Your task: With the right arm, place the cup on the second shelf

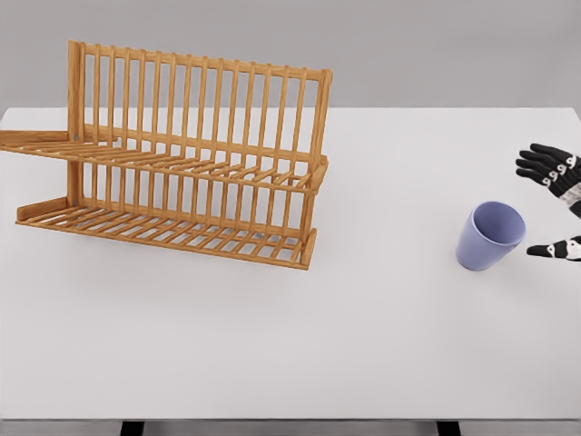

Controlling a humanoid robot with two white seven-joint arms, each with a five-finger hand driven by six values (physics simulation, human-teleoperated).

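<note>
Head view: white table [290,345], grey wall [408,45] behind.

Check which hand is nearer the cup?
Right. The right hand is open just right of the cup, fingers spread toward it, not touching. The left hand is out of view, so nothing shows it near the cup.

**Parts cut off by the frame**

The right hand [557,204] is cropped by the right edge: only black fingers and a thumb are seen, the palm and arm being lost. The upper shelf of the wooden rack [182,163] is clipped at the left edge.
</note>
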